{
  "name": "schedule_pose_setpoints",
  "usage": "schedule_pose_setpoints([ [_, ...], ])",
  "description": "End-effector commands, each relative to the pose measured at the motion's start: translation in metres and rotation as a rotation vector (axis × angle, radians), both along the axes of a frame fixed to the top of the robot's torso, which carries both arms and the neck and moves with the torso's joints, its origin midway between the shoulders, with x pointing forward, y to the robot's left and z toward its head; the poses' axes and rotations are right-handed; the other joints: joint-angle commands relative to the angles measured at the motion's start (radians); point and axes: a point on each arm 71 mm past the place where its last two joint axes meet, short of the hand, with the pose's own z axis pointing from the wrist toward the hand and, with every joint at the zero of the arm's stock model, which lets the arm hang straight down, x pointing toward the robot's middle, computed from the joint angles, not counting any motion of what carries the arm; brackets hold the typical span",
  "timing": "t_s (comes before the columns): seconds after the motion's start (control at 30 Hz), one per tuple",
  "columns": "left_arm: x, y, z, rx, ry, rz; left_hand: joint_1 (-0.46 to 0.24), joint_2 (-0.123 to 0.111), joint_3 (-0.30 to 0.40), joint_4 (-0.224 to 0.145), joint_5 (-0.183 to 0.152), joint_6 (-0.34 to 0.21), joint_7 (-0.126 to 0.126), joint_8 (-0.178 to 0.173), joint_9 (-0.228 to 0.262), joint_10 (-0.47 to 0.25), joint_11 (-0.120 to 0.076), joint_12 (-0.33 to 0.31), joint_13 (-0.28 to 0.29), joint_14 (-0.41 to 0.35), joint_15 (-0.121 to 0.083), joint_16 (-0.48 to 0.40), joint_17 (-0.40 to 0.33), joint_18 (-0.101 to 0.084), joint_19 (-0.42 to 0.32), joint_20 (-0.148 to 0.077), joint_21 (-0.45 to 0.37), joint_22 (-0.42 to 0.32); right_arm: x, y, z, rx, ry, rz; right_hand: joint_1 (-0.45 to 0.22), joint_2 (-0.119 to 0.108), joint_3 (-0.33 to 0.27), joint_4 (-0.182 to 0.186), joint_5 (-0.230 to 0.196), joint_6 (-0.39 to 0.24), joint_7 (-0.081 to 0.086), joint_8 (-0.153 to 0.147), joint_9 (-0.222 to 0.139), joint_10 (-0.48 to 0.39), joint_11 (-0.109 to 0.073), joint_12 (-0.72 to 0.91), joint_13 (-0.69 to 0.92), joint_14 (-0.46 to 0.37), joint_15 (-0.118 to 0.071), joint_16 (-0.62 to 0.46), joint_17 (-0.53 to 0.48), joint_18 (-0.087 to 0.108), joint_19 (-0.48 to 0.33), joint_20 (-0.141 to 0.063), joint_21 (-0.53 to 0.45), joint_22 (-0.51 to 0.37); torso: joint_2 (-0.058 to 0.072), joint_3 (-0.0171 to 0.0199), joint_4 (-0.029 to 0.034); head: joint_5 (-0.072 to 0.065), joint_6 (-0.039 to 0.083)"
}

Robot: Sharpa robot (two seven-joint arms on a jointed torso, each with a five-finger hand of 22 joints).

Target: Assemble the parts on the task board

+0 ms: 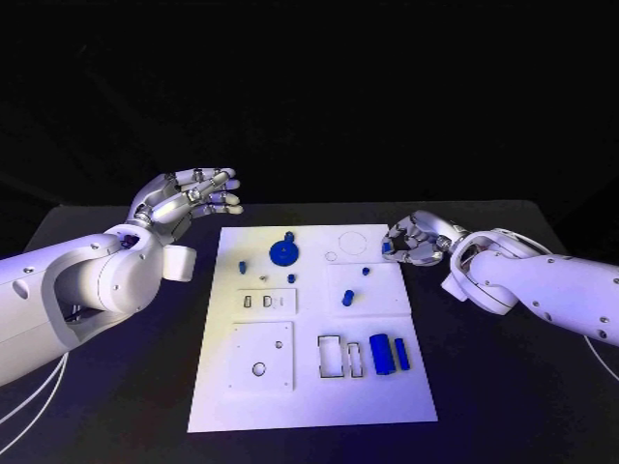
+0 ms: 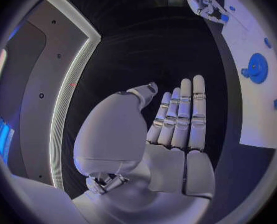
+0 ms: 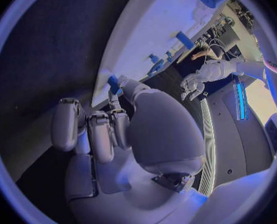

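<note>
Task board (image 1: 254,406) nearest us; right hand (image 1: 419,240) pinches blue part (image 1: 389,247), left hand (image 1: 187,198) spread empty; we should seat it squarely

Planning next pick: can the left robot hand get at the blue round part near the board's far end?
Probably yes: left robot hand is open, beside the board's far corner, with nothing between it and the round part.

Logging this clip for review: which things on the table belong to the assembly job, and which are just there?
Belong to the job:
task board
round blue part
two upright blue parts
small blue part, pinched by the right hand
left hand, raised, holding nothing

Just there:
black table
white cables by the left arm
</note>
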Motion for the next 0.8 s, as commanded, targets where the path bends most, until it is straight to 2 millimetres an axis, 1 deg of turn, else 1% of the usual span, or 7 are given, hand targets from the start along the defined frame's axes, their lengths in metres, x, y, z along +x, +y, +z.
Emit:
schedule_pose_setpoints([
  [0.03,-0.001,-0.002,0.001,-0.009,-0.009,-0.017,-0.009,-0.001,0.007,0.000,0.004,-0.007,0.035,-0.007,0.001,-0.002,0.005,-0.004,0.002,-0.005,0.001,0.002,0.001,0.017,-0.006,-0.001,0.005,0.001,0.000,0.001,0.000,-0.006,-0.006,0.003,-0.001,0.009,0.019,-0.003,-0.001,0.019,-0.007,0.011,0.004,0.005,-0.006,0.009,0.131,0.093,-0.010,0.005,0.205,-0.003,0.006,-0.004,0.006,0.006,0.001,0.0001,-0.0001,0.000,0.003],
  [0.3,-0.001,-0.002,0.001,-0.009,-0.008,-0.017,-0.009,-0.001,0.007,0.000,0.004,-0.007,0.035,-0.007,0.001,-0.002,0.005,-0.004,0.002,-0.005,0.001,0.002,0.001,0.017,-0.006,-0.001,0.005,0.001,0.000,0.002,0.000,-0.006,-0.009,-0.001,-0.004,0.013,0.045,-0.013,-0.001,0.040,-0.017,0.028,0.010,0.012,-0.016,0.014,0.137,0.095,-0.019,0.006,0.209,-0.005,0.013,-0.012,0.013,0.016,0.001,0.0008,0.0004,-0.001,0.004],
  [0.6,0.000,-0.001,0.001,-0.008,-0.007,-0.016,-0.009,-0.001,0.007,0.000,0.004,-0.007,0.035,-0.007,0.001,-0.002,0.005,-0.004,0.002,-0.005,0.001,0.002,0.001,0.017,-0.006,-0.001,0.005,0.001,-0.002,0.002,0.005,-0.002,-0.066,-0.038,-0.005,0.018,0.062,-0.022,-0.001,0.044,-0.021,0.035,0.013,0.015,-0.020,0.016,0.140,0.095,-0.023,0.007,0.211,-0.007,0.017,-0.017,0.019,0.023,0.000,0.0015,-0.0014,0.003,0.007],
  [0.7,0.000,0.000,0.001,-0.007,-0.007,-0.014,-0.009,-0.001,0.007,0.000,0.004,-0.007,0.035,-0.007,0.001,-0.002,0.005,-0.004,0.002,-0.005,0.001,0.002,0.001,0.017,-0.006,-0.001,0.005,0.001,-0.004,0.003,0.010,0.002,-0.079,-0.050,-0.012,0.021,0.066,-0.020,-0.002,0.043,-0.020,0.036,0.014,0.016,-0.020,0.017,0.141,0.095,-0.023,0.007,0.212,-0.008,0.021,-0.018,0.023,0.028,-0.003,0.0000,-0.0016,0.002,0.006],
  [0.8,0.000,0.000,0.001,-0.007,-0.006,-0.012,-0.009,-0.001,0.007,0.000,0.004,-0.007,0.035,-0.007,0.001,-0.002,0.005,-0.004,0.002,-0.005,0.001,0.002,0.001,0.017,-0.006,-0.001,0.005,0.001,-0.007,0.009,0.018,0.014,-0.088,-0.046,-0.016,0.021,0.068,-0.019,-0.002,0.042,-0.020,0.036,0.014,0.016,-0.020,0.017,0.141,0.095,-0.023,0.007,0.210,-0.009,0.023,-0.018,0.026,0.031,-0.006,-0.0023,-0.0019,0.001,0.009],
])
